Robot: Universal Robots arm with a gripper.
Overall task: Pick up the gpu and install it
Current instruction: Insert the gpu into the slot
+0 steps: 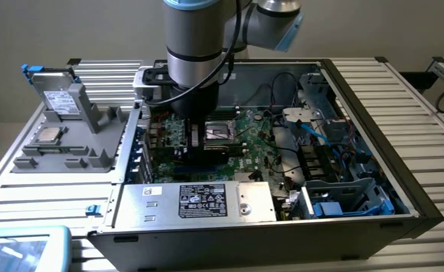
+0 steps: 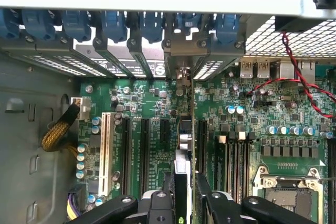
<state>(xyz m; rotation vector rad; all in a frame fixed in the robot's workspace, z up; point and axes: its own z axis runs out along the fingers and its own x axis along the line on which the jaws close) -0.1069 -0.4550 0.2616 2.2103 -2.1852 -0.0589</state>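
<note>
In the exterior view, a dark open computer case [image 1: 244, 246] lies on a table of silver slatted metal profiles [image 1: 411, 102] before a plain beige wall. The grey robot arm [image 1: 195, 39] reaches down into the case, and its black gripper [image 1: 204, 144] sits low over the large green motherboard [image 1: 252, 150]. Along the near side of the case is a silver box-shaped power supply [image 1: 256, 204]. It carries a black label with white print [image 1: 203, 200] that is too small to read. On the table at the exterior view's left stands a grey plastic fixture [image 1: 93, 113] with a square silver processor chip [image 1: 49, 134] resting on it. A pale blue-rimmed screen [image 1: 17, 249] occupies the near corner on that side.

In the wrist view, the gripper [image 2: 184, 179] is clamped on the gpu [image 2: 184, 142], a thin card seen edge-on with its black cooler between the dark fingers [image 2: 167, 187]. The card stands upright over the green motherboard [image 2: 155, 145], in line with the black expansion slots [image 2: 143, 150] and beside a long white slot [image 2: 106, 150]. Its silver bracket end [image 2: 181, 51] meets the row of rear openings, which are capped by blue plastic clips [image 2: 113, 24]. Twisted red and black wires [image 2: 299, 82] cross the board near the silver processor socket [image 2: 289, 192]. A yellow braided cable [image 2: 58, 129] lies against the grey case wall [image 2: 31, 129]. No writing on the board can be read.
</note>
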